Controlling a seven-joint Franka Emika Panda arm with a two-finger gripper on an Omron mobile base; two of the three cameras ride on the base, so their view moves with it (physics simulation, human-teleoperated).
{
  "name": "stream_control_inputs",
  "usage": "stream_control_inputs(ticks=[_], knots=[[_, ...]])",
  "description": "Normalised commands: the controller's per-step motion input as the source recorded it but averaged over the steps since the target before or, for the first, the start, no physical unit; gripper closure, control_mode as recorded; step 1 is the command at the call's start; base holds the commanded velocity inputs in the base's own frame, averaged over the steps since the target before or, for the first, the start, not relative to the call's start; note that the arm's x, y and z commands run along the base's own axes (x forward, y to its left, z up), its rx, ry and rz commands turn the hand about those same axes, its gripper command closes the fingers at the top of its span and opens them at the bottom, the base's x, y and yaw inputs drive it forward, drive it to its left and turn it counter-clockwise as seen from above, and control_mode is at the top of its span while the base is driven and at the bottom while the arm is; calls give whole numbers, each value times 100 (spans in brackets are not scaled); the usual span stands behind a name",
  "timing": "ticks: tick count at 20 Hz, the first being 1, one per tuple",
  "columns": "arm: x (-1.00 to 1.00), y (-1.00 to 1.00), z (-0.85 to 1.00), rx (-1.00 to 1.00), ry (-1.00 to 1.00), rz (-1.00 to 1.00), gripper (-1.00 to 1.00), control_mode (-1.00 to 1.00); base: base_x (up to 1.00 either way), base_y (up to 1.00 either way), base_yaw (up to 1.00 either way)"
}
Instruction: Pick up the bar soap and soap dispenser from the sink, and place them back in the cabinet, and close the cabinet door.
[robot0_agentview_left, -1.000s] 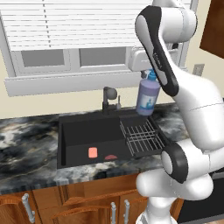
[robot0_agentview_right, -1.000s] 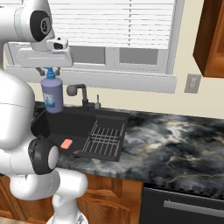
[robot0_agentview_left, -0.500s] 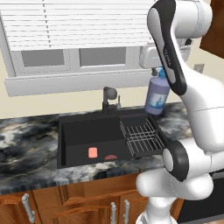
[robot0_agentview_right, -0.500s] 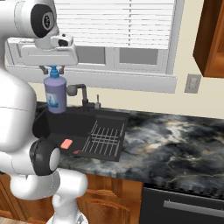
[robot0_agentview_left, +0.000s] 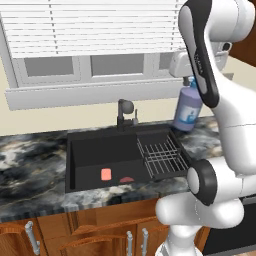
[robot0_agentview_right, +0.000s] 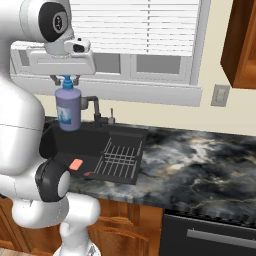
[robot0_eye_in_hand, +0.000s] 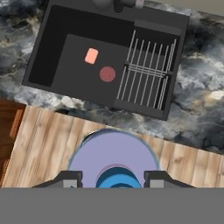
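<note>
The gripper (robot0_agentview_right: 66, 78) holds the soap dispenser (robot0_agentview_right: 68, 110) by its blue pump top, fingers (robot0_eye_in_hand: 70, 179) narrowed on either side of the neck, so the bottle hangs upright, high above the floor in front of the counter, clear of the marbled surface (robot0_agentview_right: 200, 165). The step in hand looks like carrying the dispenser toward the cabinet (robot0_agentview_right: 242, 45), whose reddish-brown side shows at upper right in the right base view. The bar soap (robot0_agentview_left: 106, 174) lies flat on the basin floor beside a darker red round piece (robot0_agentview_left: 127, 179), both left of the wire rack (robot0_agentview_left: 160, 155). Next, the arm likely needs to swing the bottle right toward the cabinet without tipping it, then return for the bar.
</note>
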Motion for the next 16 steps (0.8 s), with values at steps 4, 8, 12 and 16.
stream_control_inputs(ticks=[4,8,12,16], knots=[[-3,-20,0,0,0,0,100,-100,0,0,0],[0,-10,0,-6,0,0,100,-100,0,0,0],[0,-5,0,-11,0,0,100,-100,0,0,0],[0,-9,0,-6,0,0,100,-100,0,0,0]])
